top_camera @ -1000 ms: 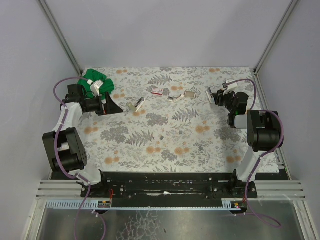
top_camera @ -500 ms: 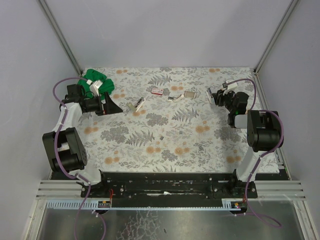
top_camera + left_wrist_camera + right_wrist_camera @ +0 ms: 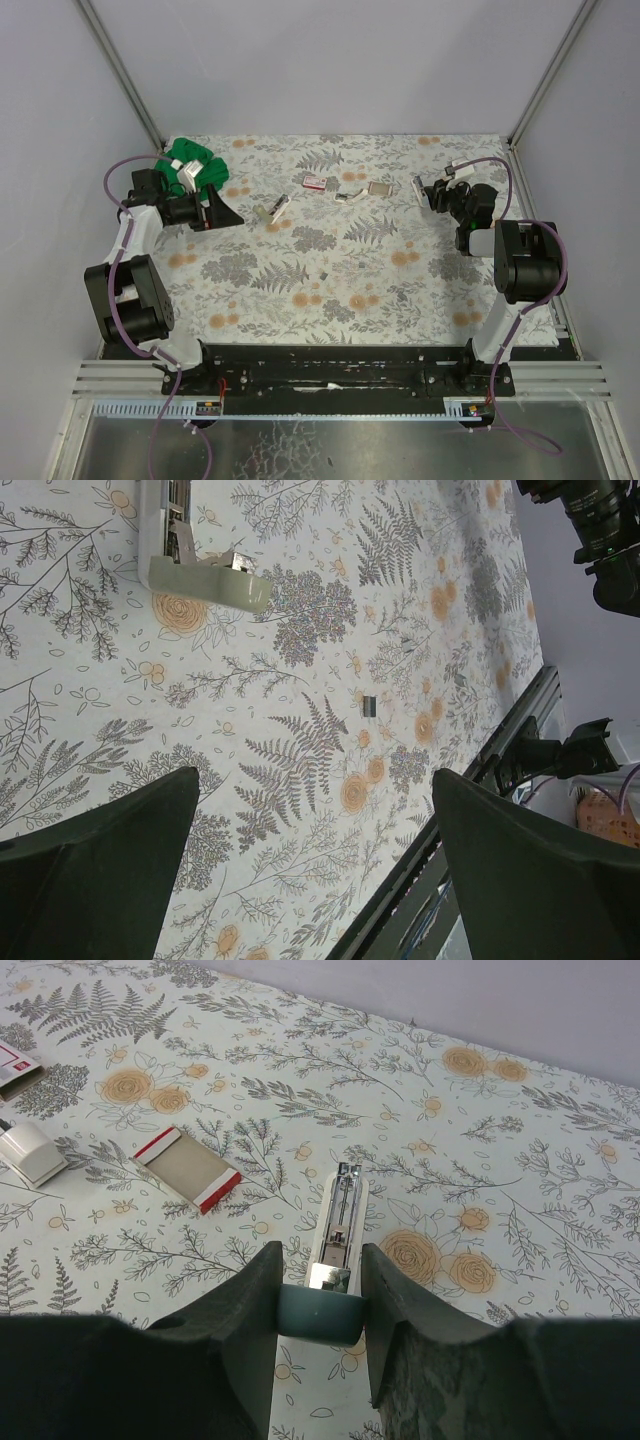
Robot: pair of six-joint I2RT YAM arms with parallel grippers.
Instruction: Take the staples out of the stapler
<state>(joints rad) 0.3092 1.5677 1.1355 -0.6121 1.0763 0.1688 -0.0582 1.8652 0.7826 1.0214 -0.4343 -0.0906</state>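
My right gripper [image 3: 320,1282] is shut on the dark teal end [image 3: 320,1312] of a white stapler [image 3: 338,1222] that lies on the floral cloth with its metal staple channel facing up. In the top view this gripper [image 3: 438,193] is at the far right, with the stapler [image 3: 420,186] pointing away from it. My left gripper [image 3: 216,208] is open and empty at the far left. Its wrist view shows both fingers [image 3: 100,860] spread wide above the cloth. A second pale stapler [image 3: 195,555] lies opened ahead of it and also shows in the top view [image 3: 272,208]. A small dark staple strip [image 3: 369,706] lies mid-cloth.
A green pile sits at the far left corner. A flat red-edged staple box [image 3: 188,1168], a small white block [image 3: 30,1152] and a red-printed box [image 3: 14,1065] lie left of the held stapler. The black rail [image 3: 330,365] runs along the near edge.
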